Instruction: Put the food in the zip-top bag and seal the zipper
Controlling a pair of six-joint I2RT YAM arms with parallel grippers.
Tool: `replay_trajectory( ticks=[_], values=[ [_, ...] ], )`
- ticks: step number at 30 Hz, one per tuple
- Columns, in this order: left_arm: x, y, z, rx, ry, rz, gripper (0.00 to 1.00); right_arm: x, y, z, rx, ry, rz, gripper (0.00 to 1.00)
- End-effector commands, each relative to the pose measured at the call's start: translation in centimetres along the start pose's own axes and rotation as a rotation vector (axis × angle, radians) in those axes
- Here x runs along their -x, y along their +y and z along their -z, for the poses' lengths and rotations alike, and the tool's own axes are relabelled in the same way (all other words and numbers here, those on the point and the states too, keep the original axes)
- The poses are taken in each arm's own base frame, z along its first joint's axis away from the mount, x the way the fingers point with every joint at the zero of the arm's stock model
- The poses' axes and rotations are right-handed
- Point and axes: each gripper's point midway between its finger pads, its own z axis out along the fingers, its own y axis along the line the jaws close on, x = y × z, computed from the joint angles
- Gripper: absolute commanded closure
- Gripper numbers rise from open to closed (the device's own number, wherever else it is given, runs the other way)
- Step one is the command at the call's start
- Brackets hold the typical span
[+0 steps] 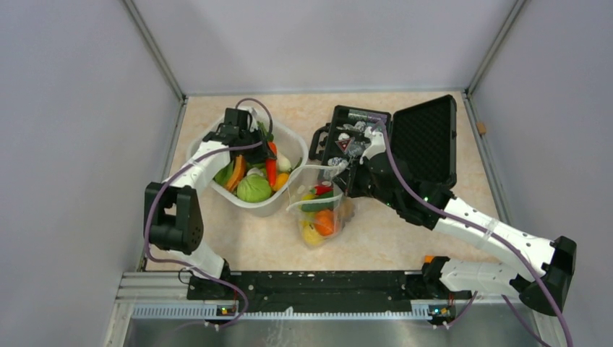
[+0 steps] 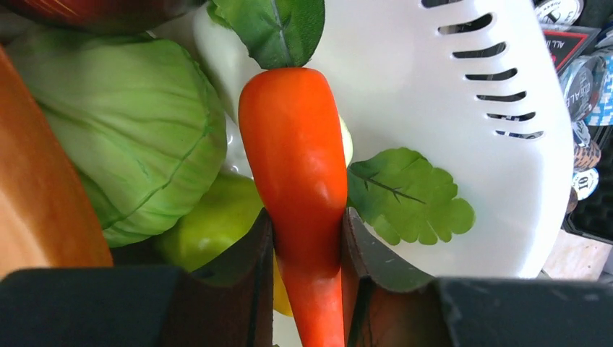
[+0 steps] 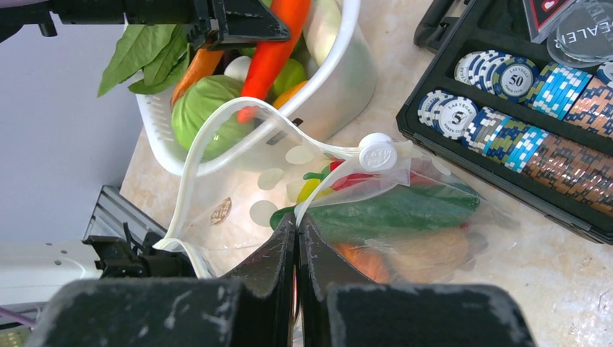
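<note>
left claw (image 2: 306,224) grips the orange carrot (image 2: 295,137) inside the white basket (image 2: 434,166); right claw (image 3: 297,230) pinches shut on the zip-top bag (image 3: 249,199) mouth.

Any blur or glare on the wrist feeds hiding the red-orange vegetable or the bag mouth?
Left wrist: red-orange vegetable sharp, evenly lit; jaws dark, soft. Right wrist: zip-top bag slightly glossy, mouth readable; jaws blurred. Top external: even light, soft shadows.
</note>
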Motion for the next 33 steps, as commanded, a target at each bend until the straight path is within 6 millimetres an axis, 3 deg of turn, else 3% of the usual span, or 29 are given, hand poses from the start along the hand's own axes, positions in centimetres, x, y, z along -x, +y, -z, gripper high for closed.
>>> replay_trajectory(
  ticks=[1,5,10,17,25,29,33],
  values=[
    [3.7,-1.9,3.4,-0.042,-0.177,-0.059,0.76,2.5,1.0,0.9,0.043,-0.092,-0.015,1.0],
    [6.1,-4.4,8.3,-0.136,-0.385,-0.129,0.77,2.3,1.0,0.7,0.045,-0.089,-0.019,1.0],
    [6.8,-7.8,13.9,-0.332,-0.642,-0.244,0.83,2.0,1.1,0.4,0.052,-0.084,-0.026,1.0],
    [3.3,-11.2,18.1,-0.605,-0.763,-0.409,0.8,1.9,1.3,0.3,0.061,-0.082,-0.032,1.0],
    [-1.3,-17.6,24.9,-0.997,-0.889,-0.563,0.8,2.1,1.8,0.2,0.081,-0.085,-0.043,1.0],
    [-4.1,-20.3,25.1,-1.109,-0.79,-0.611,0.8,2.1,1.8,0.2,0.083,-0.086,-0.044,1.0],
    [-6.0,-20.5,23.6,-1.137,-0.723,-0.611,0.8,2.5,2.0,0.4,0.086,-0.096,-0.047,1.0]
  ],
)
